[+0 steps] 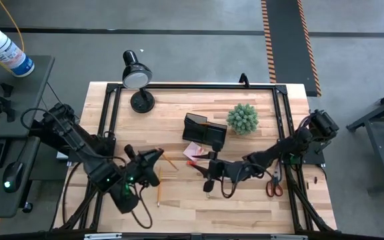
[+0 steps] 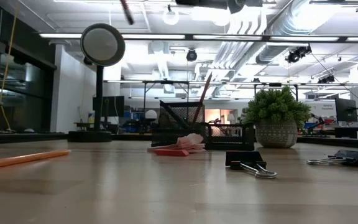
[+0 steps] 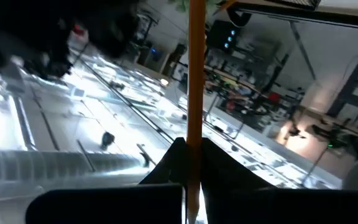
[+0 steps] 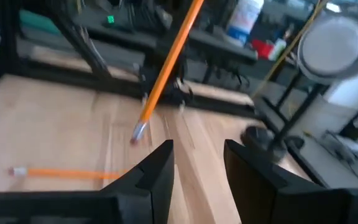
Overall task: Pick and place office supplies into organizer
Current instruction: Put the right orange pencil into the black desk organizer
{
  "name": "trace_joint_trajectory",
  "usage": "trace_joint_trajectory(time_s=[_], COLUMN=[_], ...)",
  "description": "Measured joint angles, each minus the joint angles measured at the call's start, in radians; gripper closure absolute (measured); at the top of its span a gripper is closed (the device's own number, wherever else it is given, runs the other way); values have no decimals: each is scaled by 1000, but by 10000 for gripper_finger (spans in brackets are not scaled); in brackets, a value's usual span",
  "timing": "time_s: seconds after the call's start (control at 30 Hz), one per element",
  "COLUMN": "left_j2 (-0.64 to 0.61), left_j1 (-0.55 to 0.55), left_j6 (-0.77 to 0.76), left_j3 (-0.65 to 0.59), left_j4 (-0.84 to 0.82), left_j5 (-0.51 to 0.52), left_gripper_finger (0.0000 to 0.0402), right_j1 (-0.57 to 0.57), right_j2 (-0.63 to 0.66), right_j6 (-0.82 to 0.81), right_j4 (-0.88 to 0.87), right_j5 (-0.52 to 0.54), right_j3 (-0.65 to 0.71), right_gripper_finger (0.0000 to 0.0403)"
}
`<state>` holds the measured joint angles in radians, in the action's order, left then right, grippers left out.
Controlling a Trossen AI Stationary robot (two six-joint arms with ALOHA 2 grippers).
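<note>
Holding a pencil (image 3: pixel 196 74) pinched upright, left claw (image 1: pixel 153 160) hangs above the bench (image 1: pixel 179 207), left of the organizer (image 1: pixel 205 132). Right claw (image 4: pixel 197 163) gapes empty nearby. Risk: thin pencil pivots in the pinch, misses its compartment.

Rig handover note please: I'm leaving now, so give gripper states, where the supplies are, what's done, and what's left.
Left gripper: shut on a pencil, lifted off the table.
Right gripper: open, empty, high over mid-table.
Organizer: by the plant, one pencil already standing in it.
Left to place: second pencil on the table, sticky pad in front of the organizer, binder clips, scissors at the right edge.
</note>
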<state>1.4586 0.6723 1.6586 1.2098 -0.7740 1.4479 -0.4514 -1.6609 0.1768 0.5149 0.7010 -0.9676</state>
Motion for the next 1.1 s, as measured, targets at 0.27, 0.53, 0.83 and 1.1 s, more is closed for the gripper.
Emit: trace_joint_trajectory(time_s=[0.27,0.53,0.83,1.1], left_j2=[0,-2,-2,-2], left_j1=[-36,-142,-216,-215], left_j6=[18,-5,-7,14], left_j3=[-1,-1,-1,-1], left_j4=[-13,45,203,202], left_j5=[-1,5,-48,-53], left_gripper_finger=[401,401,401,401], right_j1=[82,196,244,275], right_j2=[51,60,60,60], right_j6=[-29,-72,-19,-142], right_j4=[51,19,-10,-39], right_j5=[-252,-344,-241,-406], right_j3=[0,0,0,0], right_gripper_finger=[269,269,269,269])
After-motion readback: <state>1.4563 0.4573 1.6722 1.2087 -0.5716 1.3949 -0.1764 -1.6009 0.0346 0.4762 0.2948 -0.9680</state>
